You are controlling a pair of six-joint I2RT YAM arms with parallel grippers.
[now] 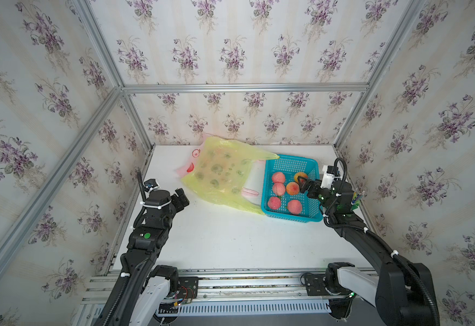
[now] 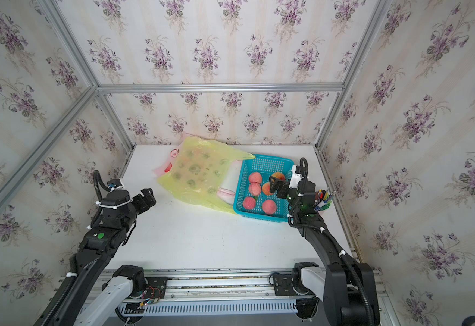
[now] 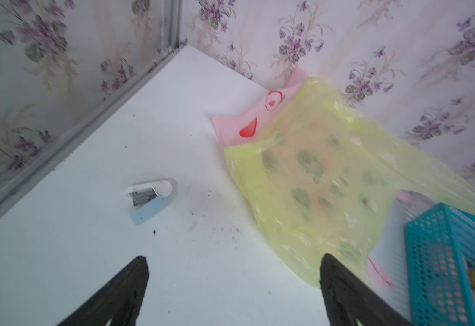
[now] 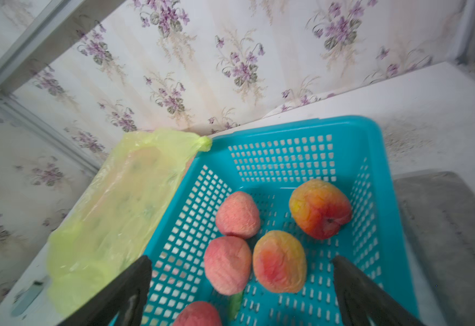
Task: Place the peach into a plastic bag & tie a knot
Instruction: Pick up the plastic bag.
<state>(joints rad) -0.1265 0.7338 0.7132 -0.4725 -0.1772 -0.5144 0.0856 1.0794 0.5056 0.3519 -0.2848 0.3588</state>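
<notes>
Room: flowered wallpaper (image 1: 230,42) on every side, a white table (image 1: 230,242) below.
Top views, things: a yellow bag (image 1: 219,175) lies flat and limp at the back of the table. One handle is draped on the rim of the blue basket (image 1: 312,162) just beside it. Six peaches (image 1: 278,177) sit in the basket, none in the bag.
Top views, arms: the left gripper (image 1: 182,197) hovers near the bag's edge, apart from it. The right gripper (image 1: 304,185) hangs over the basket.
Left wrist: jaws spread, nothing between them, with the bag's edge just ahead of one finger. A stapler (image 3: 151,200) lies well apart on the table. A pink sheet (image 3: 236,124) shows from under the bag.
Right wrist: jaws wide and empty. A pink peach (image 4: 228,264) and an orange peach (image 4: 280,261) touch each other just ahead of the fingers.
Peach, handling: round, probably soft and easily bruised, and the orange skin looks wrinkled. Grip across the widest part, lightly. The touching neighbour may crowd a finger.
Bag, handling: thin, light, likely slippery film with no stiffness. The mouth seems to lie shut toward the basket. Pinch a handle or the rim and lift to open it.
</notes>
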